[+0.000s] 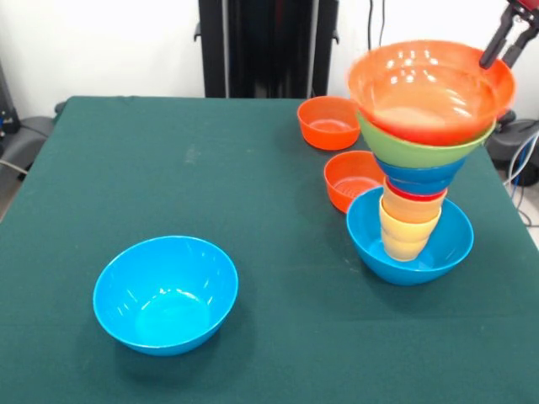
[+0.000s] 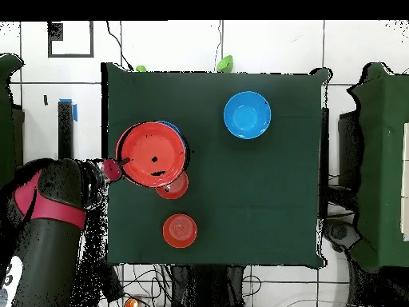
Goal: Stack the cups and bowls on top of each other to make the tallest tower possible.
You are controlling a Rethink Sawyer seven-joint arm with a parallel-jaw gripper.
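Tower (image 1: 421, 151) sits right of frame centre in the front view: a large light-blue glossy plastic bowl (image 1: 410, 257) as base, yellow-orange tapered plastic cups (image 1: 408, 227) standing in it, then a red rim, a small dark-blue bowl (image 1: 421, 178), a large green bowl (image 1: 421, 150), and a large orange bowl (image 1: 429, 91) on top. It widens upward, so it looks top-heavy. The top bowl appears tilted and blurred, so I judge it unsettled.

Gripper (image 1: 509, 38) is at the upper right corner of the front view, fingers apart with the far rim of the top orange bowl between them. Can't tell whether they touch the rim. Overhead view puts it (image 2: 112, 169) at the left edge of the stack, at the table's left side.

Loose pieces on the dark green cloth table (image 1: 168, 151): second large light-blue bowl (image 1: 165, 293) at lower left, well apart from the tower; two small orange bowls (image 1: 330, 122) (image 1: 354, 178), upper centre-right, the nearer one just beside and partly behind the base.

Judgement: the tower is mostly built and three bowls remain unused. Narrow cups under wide bowls give little support, so any nudge at the rim risks toppling the stack. A move away from that rim wants to be slow and straight.
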